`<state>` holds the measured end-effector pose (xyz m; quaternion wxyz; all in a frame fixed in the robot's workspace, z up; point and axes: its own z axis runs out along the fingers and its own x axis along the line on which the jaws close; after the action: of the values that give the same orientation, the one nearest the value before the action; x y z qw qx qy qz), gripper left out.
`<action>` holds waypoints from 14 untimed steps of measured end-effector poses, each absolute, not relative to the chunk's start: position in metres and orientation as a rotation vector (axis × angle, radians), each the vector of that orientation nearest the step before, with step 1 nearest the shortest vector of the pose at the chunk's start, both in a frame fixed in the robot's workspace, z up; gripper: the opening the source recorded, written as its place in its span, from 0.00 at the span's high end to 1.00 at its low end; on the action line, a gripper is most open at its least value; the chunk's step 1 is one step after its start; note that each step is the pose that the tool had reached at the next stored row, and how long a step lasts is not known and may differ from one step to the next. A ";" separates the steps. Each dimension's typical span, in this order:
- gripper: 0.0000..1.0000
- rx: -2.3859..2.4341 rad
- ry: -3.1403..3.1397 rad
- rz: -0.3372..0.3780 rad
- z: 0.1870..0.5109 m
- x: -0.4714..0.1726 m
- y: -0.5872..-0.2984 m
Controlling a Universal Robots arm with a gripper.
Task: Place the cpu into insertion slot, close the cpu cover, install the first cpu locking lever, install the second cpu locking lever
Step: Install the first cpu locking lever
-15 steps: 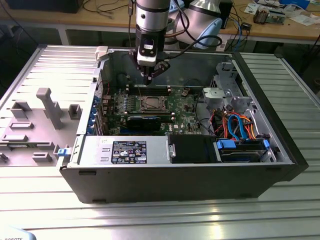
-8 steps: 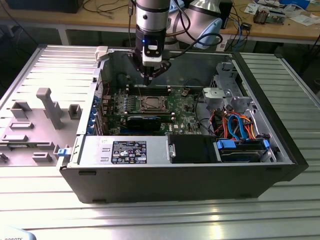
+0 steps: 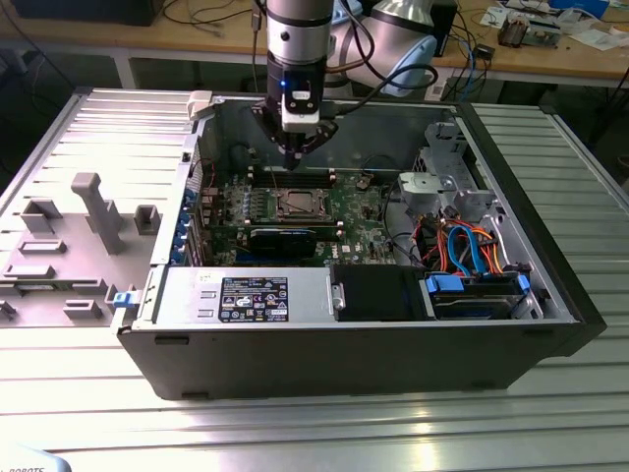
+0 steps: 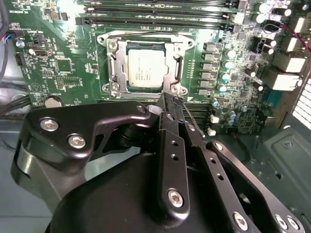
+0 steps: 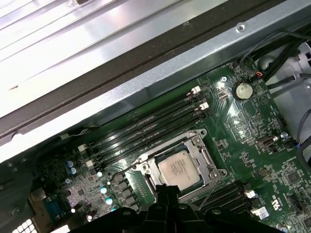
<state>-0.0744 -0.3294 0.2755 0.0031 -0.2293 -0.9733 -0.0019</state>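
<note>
Hovering just beside the small square silver-grey metal-topped cpu (image 4: 144, 69), the black metal gripper (image 4: 170, 99) has its fingers pressed together. The cpu sits in the silvery-rimmed square insertion slot (image 4: 112, 86), framed by the windowed silvery cpu cover (image 4: 173, 73). It is probably light, rigid and fragile, best held by its edges.

In the second wrist view the gripper (image 4: 172, 103) hides the near stretch of the board (image 4: 58, 73) and one corner of the cover (image 4: 112, 65). A thin lever (image 4: 194, 124) runs beside its tips (touching or not, I cannot tell). In the exterior view the arm (image 3: 295, 39) is cut by the top edge, and the cpu (image 3: 294, 204) is too small to tell from its frame.
</note>
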 end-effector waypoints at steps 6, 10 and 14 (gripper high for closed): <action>0.89 -0.513 -3.109 -0.011 0.272 -0.074 -0.330; 0.89 -0.473 -3.134 -0.017 0.270 -0.075 -0.330; 0.89 -0.387 -3.159 -0.021 0.269 -0.075 -0.330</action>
<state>-0.0750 -0.3298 0.2689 -0.0205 -0.1216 -0.9923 -0.0066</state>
